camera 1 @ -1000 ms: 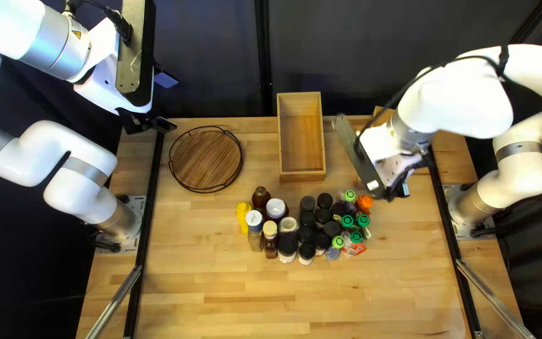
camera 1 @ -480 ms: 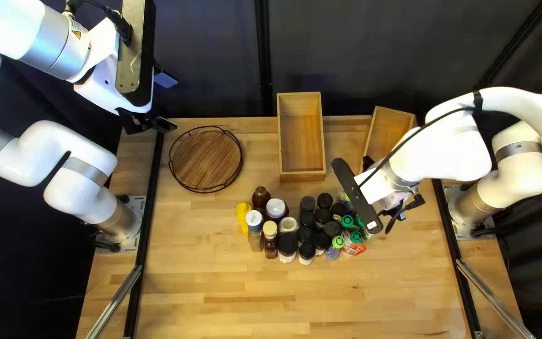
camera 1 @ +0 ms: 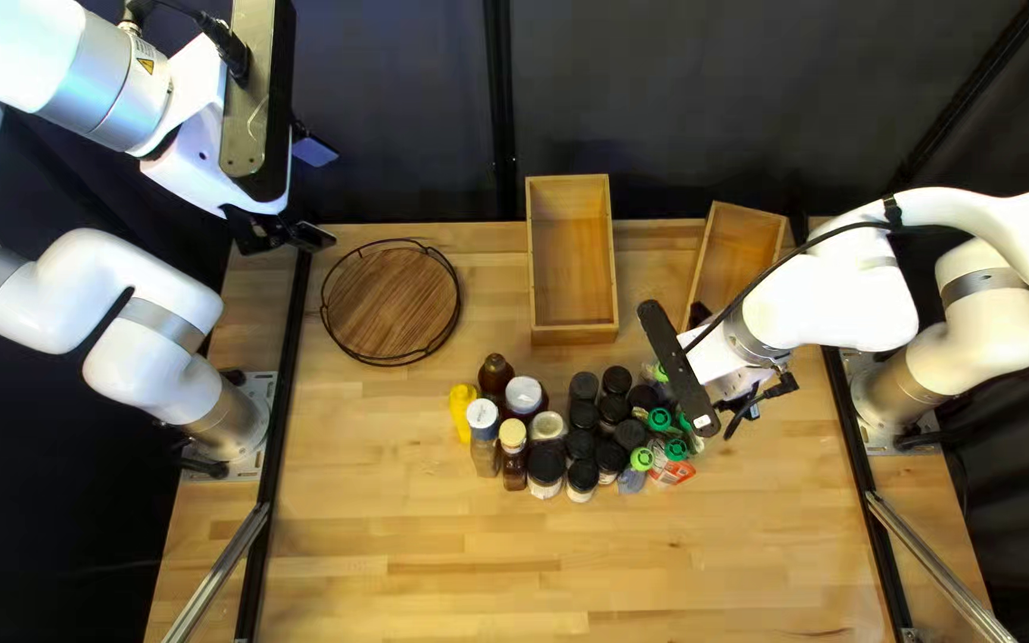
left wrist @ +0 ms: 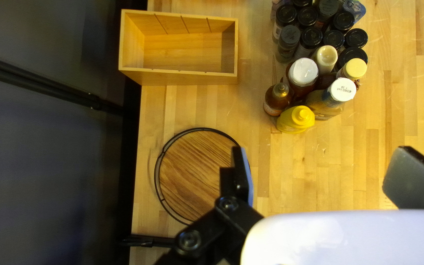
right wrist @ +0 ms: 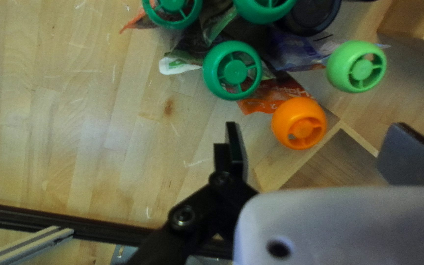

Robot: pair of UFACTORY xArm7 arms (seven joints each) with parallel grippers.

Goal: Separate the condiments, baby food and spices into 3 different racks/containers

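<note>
My left gripper [camera 1: 291, 233] hangs by the round wooden tray [camera 1: 393, 303]; in the left wrist view the gripper [left wrist: 327, 176] is open and empty. My right gripper [camera 1: 678, 369], fingertips hidden from above, is over the pouches' side of the group. In the right wrist view the gripper [right wrist: 320, 152] stands open, with an orange-capped pouch [right wrist: 299, 123] just ahead of the gap, near green-capped pouches [right wrist: 232, 70]. Black-lidded spice jars [camera 1: 582, 443] stand mid-group. Condiment bottles [left wrist: 303, 72], including a yellow one [left wrist: 295, 119], stand at the group's left in the top left view.
A long wooden box [camera 1: 573, 256] stands at the table's far edge, right of the round tray. A second, angled wooden box [camera 1: 734, 256] is beside my right arm, and its corner shows under the right gripper. A dark rail [camera 1: 853, 447] runs along the table's right side.
My right gripper has come toward the near edge and over the pouches, uncovering the angled box and hiding the orange cap from above. The left arm is where it was.
</note>
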